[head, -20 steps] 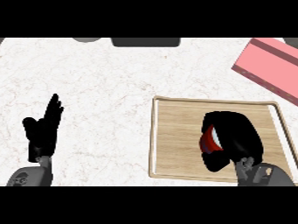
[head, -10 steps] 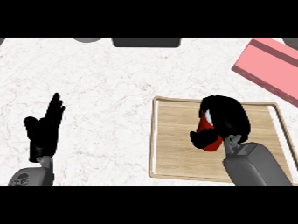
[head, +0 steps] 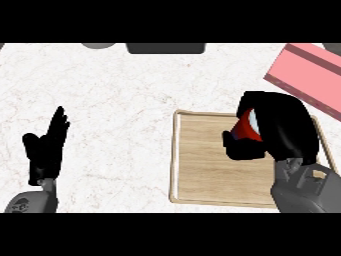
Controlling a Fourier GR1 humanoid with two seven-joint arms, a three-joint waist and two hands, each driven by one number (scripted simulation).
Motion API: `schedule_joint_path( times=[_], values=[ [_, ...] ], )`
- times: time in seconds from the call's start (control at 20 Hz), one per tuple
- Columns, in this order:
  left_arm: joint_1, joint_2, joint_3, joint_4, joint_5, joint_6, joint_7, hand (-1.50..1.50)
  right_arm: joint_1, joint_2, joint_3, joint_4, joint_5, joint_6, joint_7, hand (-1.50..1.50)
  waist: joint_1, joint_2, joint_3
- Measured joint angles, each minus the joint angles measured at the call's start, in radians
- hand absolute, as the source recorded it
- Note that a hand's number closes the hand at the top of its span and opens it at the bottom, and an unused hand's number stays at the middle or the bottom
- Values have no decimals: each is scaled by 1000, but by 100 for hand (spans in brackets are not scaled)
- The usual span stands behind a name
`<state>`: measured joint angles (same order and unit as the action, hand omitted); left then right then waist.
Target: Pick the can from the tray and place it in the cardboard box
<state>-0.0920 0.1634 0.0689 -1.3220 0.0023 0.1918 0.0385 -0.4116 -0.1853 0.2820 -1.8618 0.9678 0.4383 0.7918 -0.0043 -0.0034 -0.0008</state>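
R hand (head: pixel 285 131) curled round red can (head: pixel 247 126) over wooden tray (head: pixel 202 167); L hand (head: pixel 46 150) open, fingers straight, at left of table (head: pixel 121 85).

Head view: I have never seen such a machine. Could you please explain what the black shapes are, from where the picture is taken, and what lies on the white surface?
This is a humanoid robot at a kitchen counter. The camera sits at its head and looks steeply down, so only its grey forearms and black hands show, coming in from the lower edge. The left hand rests open at the left, fingers up, holding nothing. The right hand is curled round a red can, mostly hiding it, over a wooden tray. A pink box lies at the upper right; the can should go onto it.
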Motion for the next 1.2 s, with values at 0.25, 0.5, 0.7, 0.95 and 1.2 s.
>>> schedule_joint_path(
  times=[0.25,0.5,0.7,0.95,1.2],
  values=[
    [16,-12,-11,-19,-6,0,-2,0,-100,-30,-122,-138,-48,103,48,150,1,-1,0],
    [-3,-12,-2,9,-5,-8,-9,0,-187,-88,-244,-139,-68,153,35,150,3,1,0],
    [-10,-9,6,15,-5,-13,-17,0,-224,-172,-335,-57,-67,129,-44,150,6,3,0],
    [-2,-27,-2,30,-17,-7,-41,0,-247,-241,-437,89,-73,38,-164,150,9,5,1],
    [-8,-30,-11,0,-30,3,-5,0,-311,-302,-514,311,-87,-65,-301,150,15,6,1]
  ],
)
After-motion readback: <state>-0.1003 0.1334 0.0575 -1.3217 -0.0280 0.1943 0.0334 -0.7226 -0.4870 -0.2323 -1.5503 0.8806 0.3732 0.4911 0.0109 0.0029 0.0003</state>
